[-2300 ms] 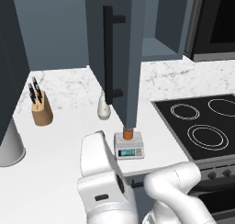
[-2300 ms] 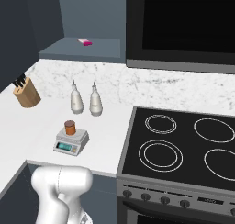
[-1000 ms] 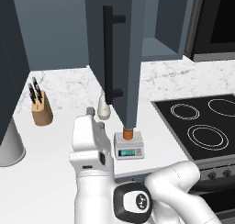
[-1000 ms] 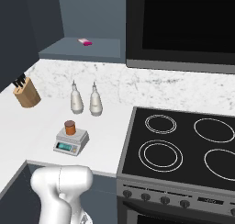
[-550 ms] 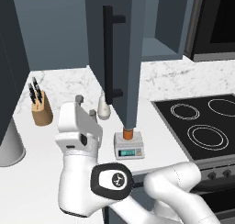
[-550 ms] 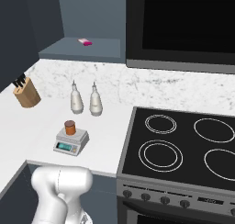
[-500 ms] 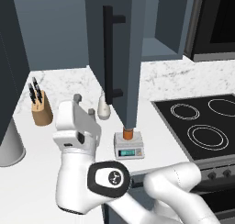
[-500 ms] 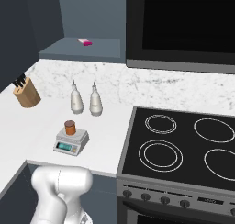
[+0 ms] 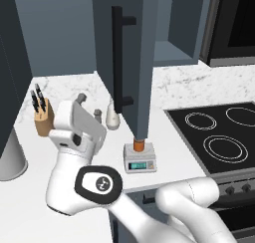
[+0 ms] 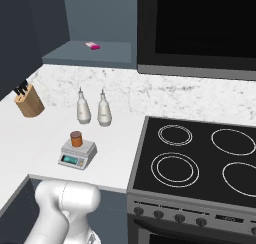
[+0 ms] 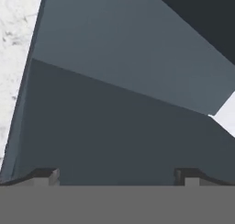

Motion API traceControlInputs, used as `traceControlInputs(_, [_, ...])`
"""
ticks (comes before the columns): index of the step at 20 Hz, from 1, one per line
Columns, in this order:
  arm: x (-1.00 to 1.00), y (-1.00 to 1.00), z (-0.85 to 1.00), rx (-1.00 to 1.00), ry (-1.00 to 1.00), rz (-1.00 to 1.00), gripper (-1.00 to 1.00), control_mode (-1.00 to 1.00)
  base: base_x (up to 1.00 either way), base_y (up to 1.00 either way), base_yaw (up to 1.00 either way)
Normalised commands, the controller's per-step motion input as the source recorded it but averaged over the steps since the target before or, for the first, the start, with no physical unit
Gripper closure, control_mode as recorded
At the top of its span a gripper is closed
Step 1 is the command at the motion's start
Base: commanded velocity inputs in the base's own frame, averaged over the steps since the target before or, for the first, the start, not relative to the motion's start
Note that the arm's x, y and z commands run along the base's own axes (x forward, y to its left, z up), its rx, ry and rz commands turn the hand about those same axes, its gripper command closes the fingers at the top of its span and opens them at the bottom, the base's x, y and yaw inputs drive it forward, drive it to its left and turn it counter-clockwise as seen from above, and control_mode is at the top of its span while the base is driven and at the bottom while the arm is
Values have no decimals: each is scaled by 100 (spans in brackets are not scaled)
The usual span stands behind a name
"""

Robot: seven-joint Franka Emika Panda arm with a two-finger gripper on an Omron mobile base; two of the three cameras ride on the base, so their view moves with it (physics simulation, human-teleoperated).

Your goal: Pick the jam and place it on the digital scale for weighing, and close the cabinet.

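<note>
I see one jam (image 10: 75, 138) atop one digital scale (image 10: 77, 154), two white bottles (image 10: 93, 108), one cabinet (image 9: 130, 62) door ajar, my gripper (image 11: 117, 175) fingers spread, empty.

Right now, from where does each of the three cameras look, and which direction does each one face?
Left base view: behind the arm's left, facing the open cabinet door and counter; white arm rises, gripper open near the door.
Right base view: behind the arm's right, facing counter and stove; white arm base below.
Hand view: on the hand, facing the slate-blue door; dark fingertips below.
Both base views share the jam on the digital scale.
</note>
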Motion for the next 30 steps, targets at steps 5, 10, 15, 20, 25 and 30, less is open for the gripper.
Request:
traceControlInputs(5, [0, -35, 25, 8, -21, -11, -100, -100, 0, 0, 0])
traceControlInputs(10, [0, -73, 31, 15, -26, -14, -100, -100, 0, 0, 0])
traceControlInputs(15, [2, -75, 18, 15, -15, -12, -100, -100, 0, 0, 0])
traceControlInputs(20, [0, -99, 34, 22, -23, -12, -100, -100, 0, 0, 0])
traceControlInputs(25, [0, -100, 41, 26, -13, -5, -100, -100, 0, 0, 0])
traceControlInputs(30, [19, -96, 28, 24, 5, 0, -100, -100, 0, 0, 0])
